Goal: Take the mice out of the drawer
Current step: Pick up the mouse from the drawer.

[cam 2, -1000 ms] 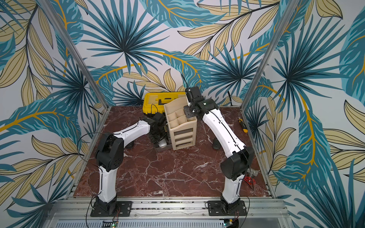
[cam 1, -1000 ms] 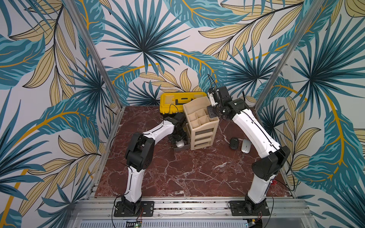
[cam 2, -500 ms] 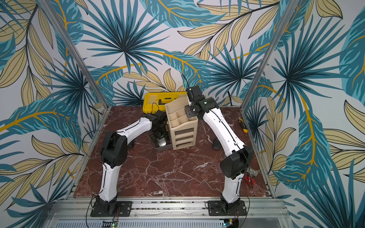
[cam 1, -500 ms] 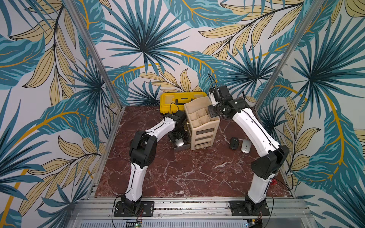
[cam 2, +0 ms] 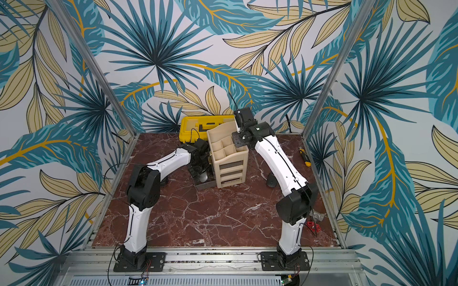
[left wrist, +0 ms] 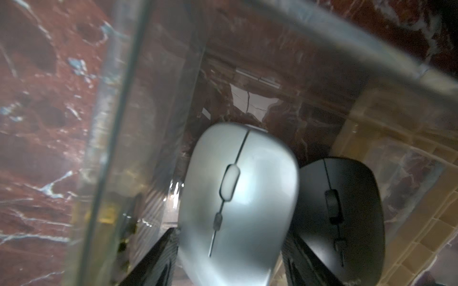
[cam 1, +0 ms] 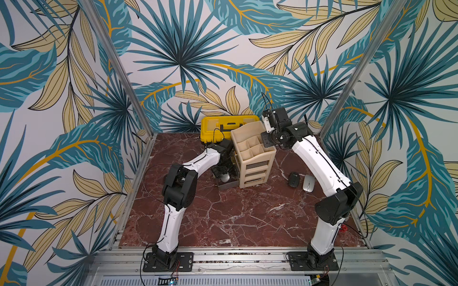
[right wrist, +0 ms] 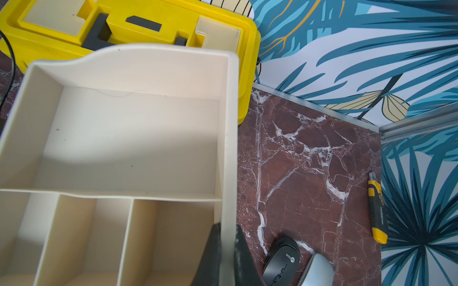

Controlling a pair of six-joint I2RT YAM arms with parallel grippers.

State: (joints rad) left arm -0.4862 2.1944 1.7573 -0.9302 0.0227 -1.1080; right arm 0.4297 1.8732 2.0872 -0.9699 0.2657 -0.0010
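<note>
The dark see-through drawer (cam 1: 229, 185) stands pulled out of the beige organizer (cam 1: 252, 158) on its left side. In the left wrist view a silver-grey mouse (left wrist: 238, 193) lies inside the drawer wall (left wrist: 116, 123), beside a black mouse (left wrist: 347, 210). My left gripper (left wrist: 230, 235) has a finger against each side of the silver mouse, shut on it. In a top view this gripper (cam 1: 221, 172) reaches down into the drawer. My right gripper (right wrist: 228, 226) is shut on the organizer's side wall (right wrist: 229, 148). A black mouse (cam 1: 294, 179) and a silver mouse (cam 1: 308, 183) lie on the table to the right.
A yellow case (cam 1: 228, 126) stands behind the organizer against the back wall. A yellow-and-black utility knife (cam 2: 304, 156) lies near the right wall. The marble table (cam 1: 235, 218) is fenced by metal posts and patterned walls.
The left arm's elbow has swung to the right while its gripper stays at the drawer. The right arm and the organizer have shifted slightly to the right.
</note>
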